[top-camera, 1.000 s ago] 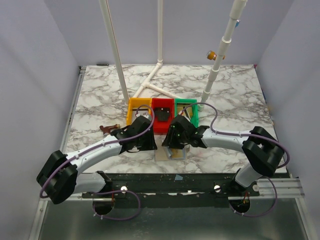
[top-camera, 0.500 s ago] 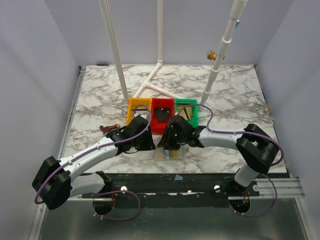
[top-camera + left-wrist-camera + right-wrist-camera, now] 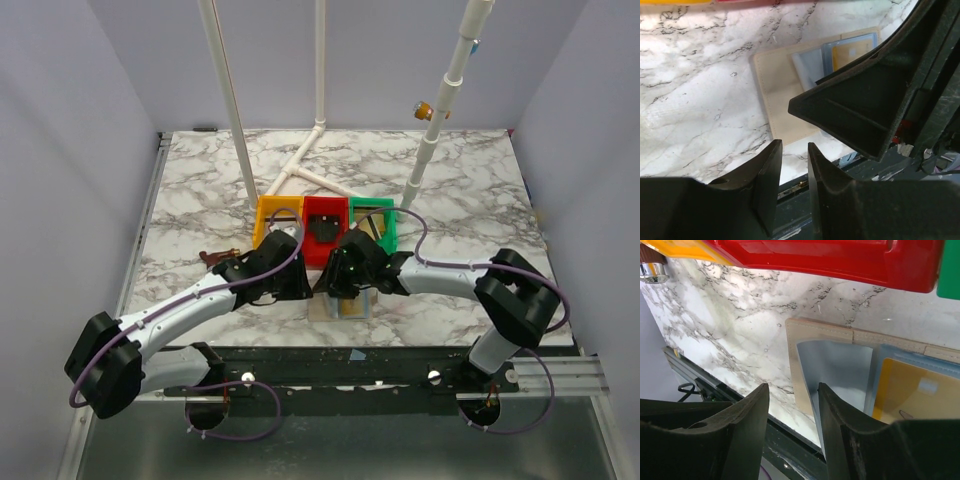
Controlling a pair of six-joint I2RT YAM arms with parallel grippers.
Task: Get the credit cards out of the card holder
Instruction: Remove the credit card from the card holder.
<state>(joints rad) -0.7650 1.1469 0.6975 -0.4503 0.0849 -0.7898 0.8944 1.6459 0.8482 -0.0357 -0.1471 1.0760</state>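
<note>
The marble table (image 3: 190, 200) is lit evenly and brightly from above, with soft shadows. In the wrist views, the dark fingers (image 3: 765, 190) at 6 o'clock are reasonably sharp.

No legible txt, labels, brands or nos. in any view, gold card (image 3: 910, 390) in card holder (image 3: 815, 331) has pale patch + small dark outline mark, too blurred to read, same card in left wrist view just as unclear.
</note>
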